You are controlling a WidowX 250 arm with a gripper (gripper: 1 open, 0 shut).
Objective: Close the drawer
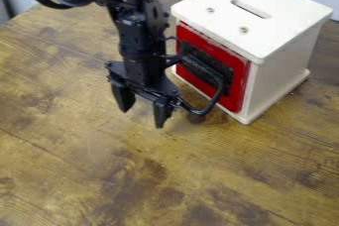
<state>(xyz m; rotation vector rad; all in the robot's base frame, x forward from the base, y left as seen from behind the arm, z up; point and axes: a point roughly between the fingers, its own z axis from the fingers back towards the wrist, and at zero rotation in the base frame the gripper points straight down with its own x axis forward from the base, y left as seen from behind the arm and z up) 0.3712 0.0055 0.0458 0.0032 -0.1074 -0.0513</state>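
My black two-fingered pincer (143, 113) points straight down at the worn, brown-stained wooden bench (79, 170), its two dark fingers spread wide apart with nothing between them. One fingertip (123, 104) hangs toward the left of the view and the other sits lower and further right, close above the bench boards; I cannot tell whether either tip touches the wood.

The small cream wooden cube box (272, 47) stands to the right of my arm, toward the upper right of the view, resting on the bench. Its flat top carries a narrow dark slot (251, 9). The side facing my pincer holds the red rectangular drawer front (216, 64), which fills most of that face inside the cream frame. From this angle I cannot tell for certain whether the drawer sits flush with the frame or stands slightly out of it.

A black loop handle (201, 105) comes off the red front and curves out and down toward the bench, ending just beside my right-hand finger. My fingers are not around the loop; whether one brushes it I cannot tell, since my arm covers part of it.

My black arm (133, 27) rises from the pincer to the upper left and leaves the left edge of the drawer front in view.
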